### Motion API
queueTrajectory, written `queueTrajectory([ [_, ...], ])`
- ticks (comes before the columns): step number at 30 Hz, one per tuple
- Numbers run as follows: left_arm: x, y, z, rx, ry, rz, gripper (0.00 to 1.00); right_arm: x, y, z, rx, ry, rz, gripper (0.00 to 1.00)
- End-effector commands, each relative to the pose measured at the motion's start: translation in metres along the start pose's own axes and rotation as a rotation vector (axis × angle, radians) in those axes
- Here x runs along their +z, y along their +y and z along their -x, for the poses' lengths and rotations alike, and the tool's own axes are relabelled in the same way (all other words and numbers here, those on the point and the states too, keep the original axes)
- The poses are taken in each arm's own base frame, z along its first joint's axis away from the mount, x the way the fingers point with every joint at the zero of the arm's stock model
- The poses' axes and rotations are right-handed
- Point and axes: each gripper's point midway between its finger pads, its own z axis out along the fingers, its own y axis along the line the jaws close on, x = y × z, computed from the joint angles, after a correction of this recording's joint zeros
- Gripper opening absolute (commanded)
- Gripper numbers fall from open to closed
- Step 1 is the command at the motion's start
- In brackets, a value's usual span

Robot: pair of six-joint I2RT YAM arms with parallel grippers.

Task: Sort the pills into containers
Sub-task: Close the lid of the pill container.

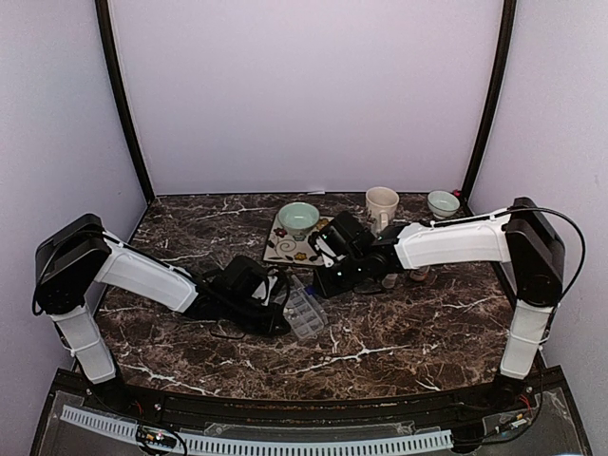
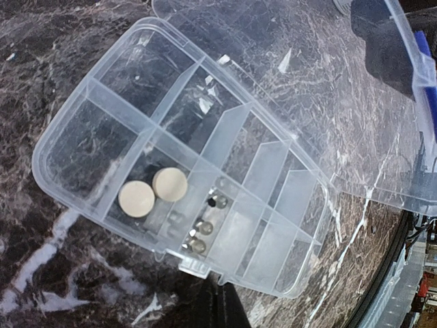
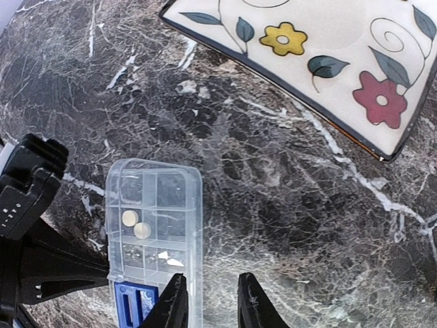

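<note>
Right pincer (image 3: 212, 287) released and empty at the pill box (image 3: 154, 205) edge, arm stretched low leftward; left pincer (image 1: 274, 306) state unclear.

on the dark marble counter (image 1: 408, 332) a clear pill box (image 1: 305, 313) lies near the centre. the left tool (image 1: 277, 306) sits at its 9 o'clock, the right tool (image 1: 328, 277) at its 1 o'clock. a floral plate (image 1: 283, 251) with a green bowl (image 1: 298, 218) is at 12 o'clock.
</note>
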Motion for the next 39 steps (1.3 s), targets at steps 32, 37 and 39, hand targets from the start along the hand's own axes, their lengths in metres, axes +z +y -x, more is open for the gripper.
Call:
queueTrajectory([
  [32,-0.011,0.008,-0.007,-0.015,-0.018,0.004,0.00,0.010,0.052,-0.006,0.014,-0.006,0.126,0.28],
  [37,-0.013,0.010,-0.009,-0.017,-0.020,0.008,0.00,0.020,0.050,-0.016,0.019,0.022,0.126,0.28],
  [39,-0.013,0.012,-0.010,-0.019,-0.021,0.012,0.00,0.023,0.050,-0.019,0.021,0.032,0.126,0.28],
])
